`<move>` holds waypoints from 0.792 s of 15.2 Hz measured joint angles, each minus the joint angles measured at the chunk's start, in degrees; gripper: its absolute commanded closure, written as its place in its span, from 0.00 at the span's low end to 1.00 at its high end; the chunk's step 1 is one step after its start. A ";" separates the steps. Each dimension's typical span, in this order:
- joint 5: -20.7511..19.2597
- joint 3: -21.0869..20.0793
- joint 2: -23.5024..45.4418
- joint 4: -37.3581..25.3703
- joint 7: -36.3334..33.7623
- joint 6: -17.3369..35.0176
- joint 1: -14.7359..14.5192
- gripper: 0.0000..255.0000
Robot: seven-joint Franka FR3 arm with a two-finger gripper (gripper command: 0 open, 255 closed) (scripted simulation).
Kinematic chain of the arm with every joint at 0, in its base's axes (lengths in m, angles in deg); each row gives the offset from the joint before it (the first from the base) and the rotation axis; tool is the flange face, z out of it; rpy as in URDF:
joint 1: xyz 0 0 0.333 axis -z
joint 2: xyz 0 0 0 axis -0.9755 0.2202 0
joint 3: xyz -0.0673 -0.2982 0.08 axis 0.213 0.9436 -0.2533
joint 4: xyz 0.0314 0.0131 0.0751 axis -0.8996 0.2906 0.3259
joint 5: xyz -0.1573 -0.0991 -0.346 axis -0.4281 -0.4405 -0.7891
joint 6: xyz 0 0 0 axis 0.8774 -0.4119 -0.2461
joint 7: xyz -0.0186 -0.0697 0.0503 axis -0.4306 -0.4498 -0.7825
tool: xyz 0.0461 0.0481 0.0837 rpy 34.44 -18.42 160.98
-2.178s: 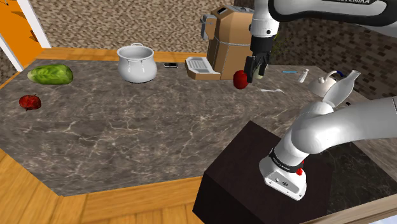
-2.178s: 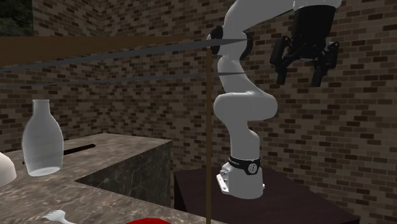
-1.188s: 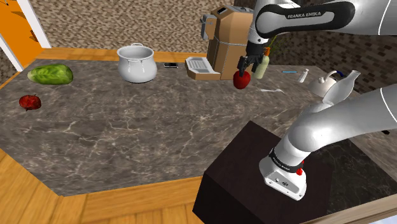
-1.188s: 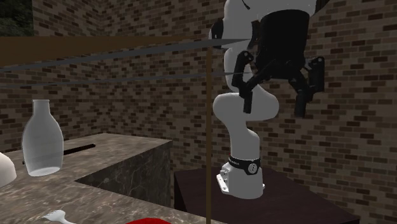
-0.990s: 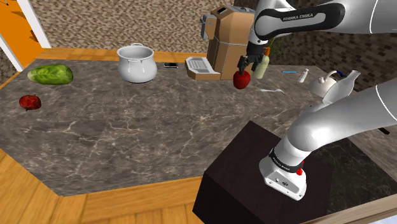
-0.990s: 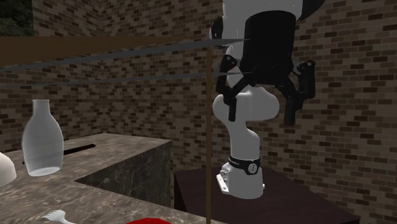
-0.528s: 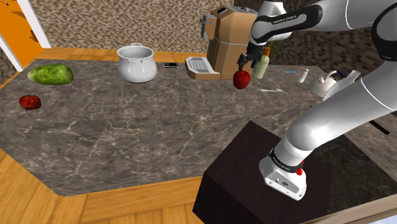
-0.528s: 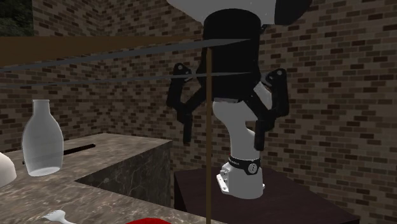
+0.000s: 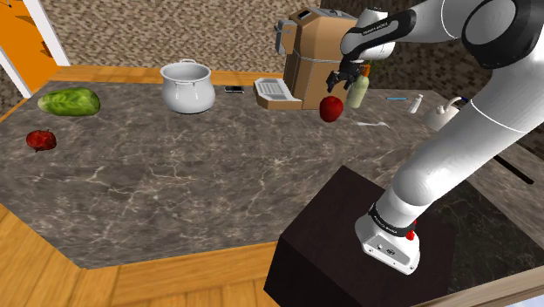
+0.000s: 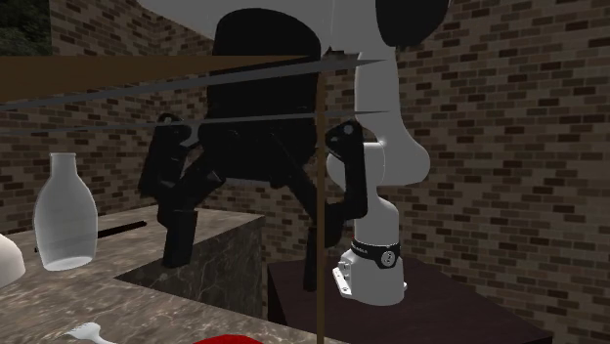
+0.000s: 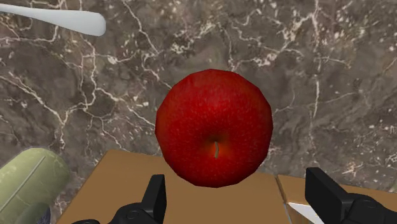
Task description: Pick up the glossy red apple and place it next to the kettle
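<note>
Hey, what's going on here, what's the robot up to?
The arm's gripper hangs open right over a red apple, its fingers apart and not touching it. The apple sits on the marble counter beside a brown coffee machine. It has not been gripped yet. The kettle, which it should end up next to, stands further along the counter toward the shoulder view's right.
</note>
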 measured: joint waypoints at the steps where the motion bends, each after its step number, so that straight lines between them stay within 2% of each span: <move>1: 0.82 0.41 1.34 -0.50 0.78 0.98 0.07 0.00; 7: 3.24 1.01 5.27 -0.14 2.59 5.16 0.11 0.00; 12: 3.48 1.05 5.61 0.02 2.79 5.66 0.14 0.00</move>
